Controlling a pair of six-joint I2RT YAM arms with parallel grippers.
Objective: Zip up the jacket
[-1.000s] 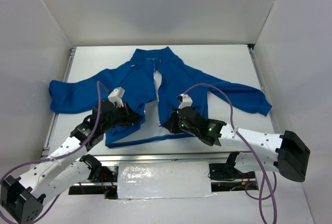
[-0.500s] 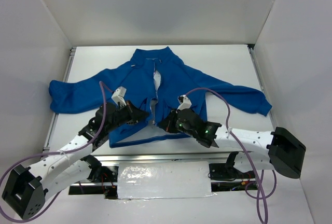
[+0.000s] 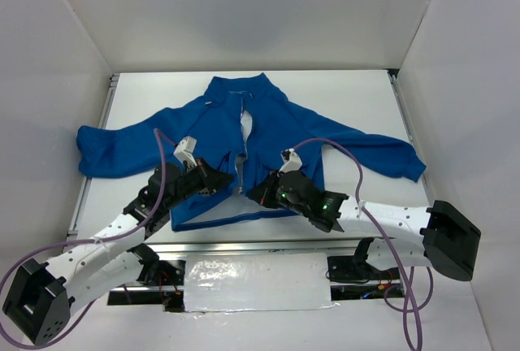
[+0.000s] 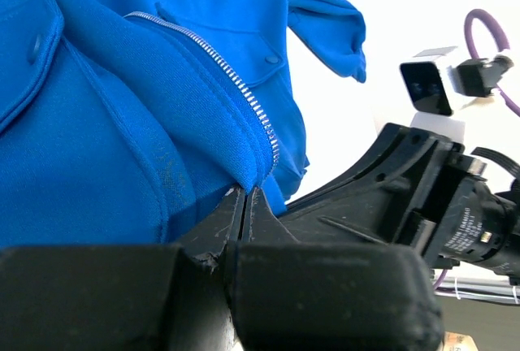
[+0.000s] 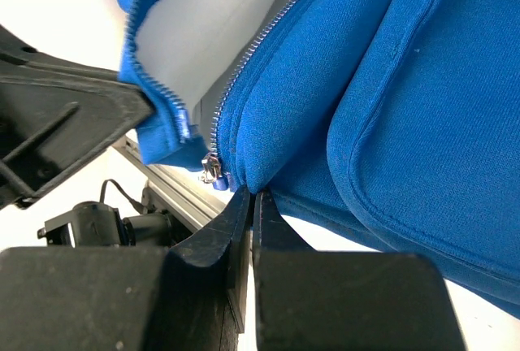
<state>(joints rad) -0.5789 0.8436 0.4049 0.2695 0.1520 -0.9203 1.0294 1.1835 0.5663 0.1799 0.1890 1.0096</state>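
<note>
White walls [image 3: 260, 10] on three sides, a white worktop [image 3: 349, 95] between them. Contents as I find them, listed from the grip outward.

1. Left tool [image 3: 230, 184]. Fingers together, clamped on the jacket [image 3: 276, 123] at the bottom corner of its right front panel, right where the zipper [image 4: 236, 83] ends. Likely purpose: to anchor that side so it cannot slide or ride up.

2. Right tool [image 3: 257, 195]. Fingers together, pinching a fold of the opposite panel's hem, just beside the small metal pull [image 5: 211, 170] (the pull itself hangs free, outside the grip). Likely purpose: to steer this zipper foot toward the other so the two can be seated.

3. Zipper. Pale teeth in two separate rows, with a white gap between them in the right wrist view. The bottom ends are near each other and, as far as I can tell, not joined.

4. Jacket. Royal-blue fleece, on its back in the middle of the worktop, with the collar toward the far wall, a sleeve spread to each side and the hem at the near edge gathered in both tools. The front is open; zipping has not begun.

5. Note on handling. Soft fleece sags and bunches at each pinch, so aligning the zipper feet looks fiddly, and a grip this close to the teeth could crowd the pull.
</note>
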